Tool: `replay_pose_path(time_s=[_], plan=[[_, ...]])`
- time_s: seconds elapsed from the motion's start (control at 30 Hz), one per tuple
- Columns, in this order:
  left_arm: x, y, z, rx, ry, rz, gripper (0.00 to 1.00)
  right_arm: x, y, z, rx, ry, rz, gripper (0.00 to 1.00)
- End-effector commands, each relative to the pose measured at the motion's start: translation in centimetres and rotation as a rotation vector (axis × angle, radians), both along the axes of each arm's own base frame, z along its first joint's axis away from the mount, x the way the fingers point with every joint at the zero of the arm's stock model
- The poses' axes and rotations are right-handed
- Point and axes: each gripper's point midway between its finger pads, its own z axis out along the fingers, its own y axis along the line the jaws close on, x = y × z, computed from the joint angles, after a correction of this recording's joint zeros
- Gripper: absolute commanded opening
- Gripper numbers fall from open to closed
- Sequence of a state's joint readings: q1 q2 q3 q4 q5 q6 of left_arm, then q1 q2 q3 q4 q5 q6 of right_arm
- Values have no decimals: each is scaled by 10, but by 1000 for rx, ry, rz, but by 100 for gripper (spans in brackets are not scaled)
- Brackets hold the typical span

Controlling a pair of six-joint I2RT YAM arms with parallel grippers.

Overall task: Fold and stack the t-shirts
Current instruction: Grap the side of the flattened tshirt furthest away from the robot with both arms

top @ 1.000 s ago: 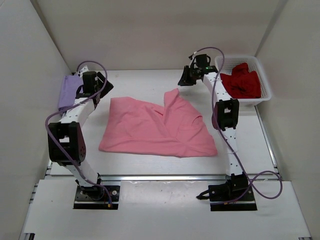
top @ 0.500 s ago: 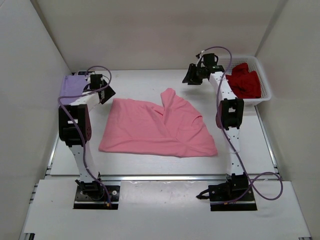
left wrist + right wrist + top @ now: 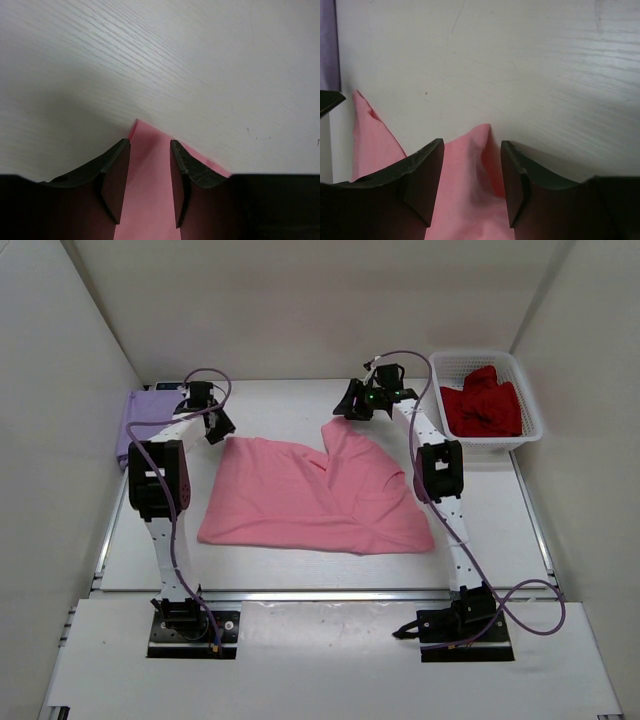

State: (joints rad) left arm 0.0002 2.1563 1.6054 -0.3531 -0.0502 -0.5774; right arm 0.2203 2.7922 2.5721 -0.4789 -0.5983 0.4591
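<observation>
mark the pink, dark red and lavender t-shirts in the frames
pink t-shirt (image 3: 310, 495), top external view, middle of the spread fabric
dark red t-shirt (image 3: 482, 408), top external view, centre of the crumpled heap
lavender t-shirt (image 3: 136, 425), top external view, flat top face of the folded shirt

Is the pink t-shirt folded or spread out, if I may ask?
Spread out: the pink t-shirt lies wide and flat, rumpled only near its far edge.

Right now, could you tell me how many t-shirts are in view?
3. The lavender shirt lies far left, the pink shirt spread mid-table, the dark red shirt in the white basket; more could hide beneath it.
</observation>
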Motion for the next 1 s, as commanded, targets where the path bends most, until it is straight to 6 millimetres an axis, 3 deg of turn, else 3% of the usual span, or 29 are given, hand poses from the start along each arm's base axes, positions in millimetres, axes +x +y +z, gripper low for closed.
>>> replay_pose_path(time_s=[0.0, 0.17, 0.37, 0.47, 0.5, 0.53, 0.63, 0.67, 0.87, 0.97], plan=[[2, -13, 12, 0, -9, -45, 49, -1, 13, -17, 39, 36, -4, 48], [4, -15, 15, 23, -13, -54, 49, 8, 5, -12, 52, 16, -27, 43], [7, -7, 8, 59, 9, -26, 52, 8, -10, -15, 62, 30, -23, 45], [7, 2, 11, 58, -3, -5, 55, -2, 4, -20, 72, 53, 15, 42], [8, 4, 12, 59, -5, 1, 53, 0, 3, -18, 73, 45, 13, 37], [9, 5, 14, 66, -4, -5, 52, -3, 7, -27, 65, 63, 13, 36], [10, 1, 8, 81, 37, -33, 49, -3, 4, -22, 59, 55, 12, 34], [8, -1, 4, 78, 49, -40, 49, -4, 8, -22, 63, 57, 21, 29], [8, 0, 3, 75, 48, -41, 43, 4, 6, -3, 90, 14, 13, 20], [6, 1, 4, 85, 53, -38, 49, 8, 1, 15, 103, -17, 14, 22]])
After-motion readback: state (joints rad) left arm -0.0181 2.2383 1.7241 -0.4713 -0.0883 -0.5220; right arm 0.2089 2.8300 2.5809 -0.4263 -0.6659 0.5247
